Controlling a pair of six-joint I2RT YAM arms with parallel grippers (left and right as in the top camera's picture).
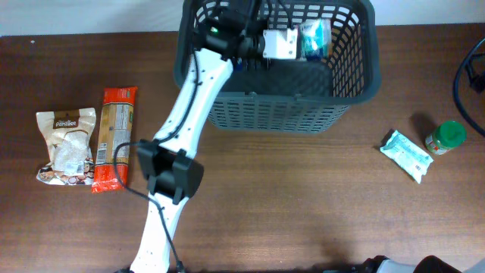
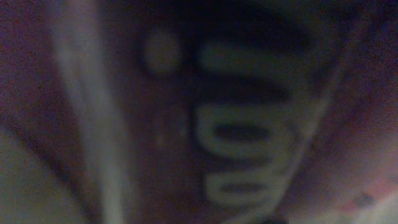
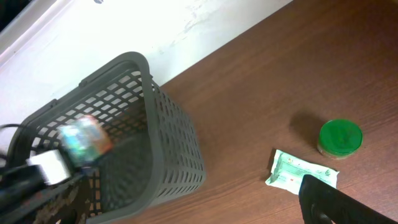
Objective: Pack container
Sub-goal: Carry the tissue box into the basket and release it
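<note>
Left end effector, clenched on a teal packet, hangs inside the container: apparently the placing step. Next move likely: lower, release. Right end effector: open, empty.

wooden table: grey basket, white bag beside orange packet, pouch by green-lidded jar

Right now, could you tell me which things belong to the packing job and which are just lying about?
Job: grey shopping basket, teal packet in the left jaws, white snack bag, orange packet, green-white pouch, green-lidded jar.
Lying about: nothing.
</note>
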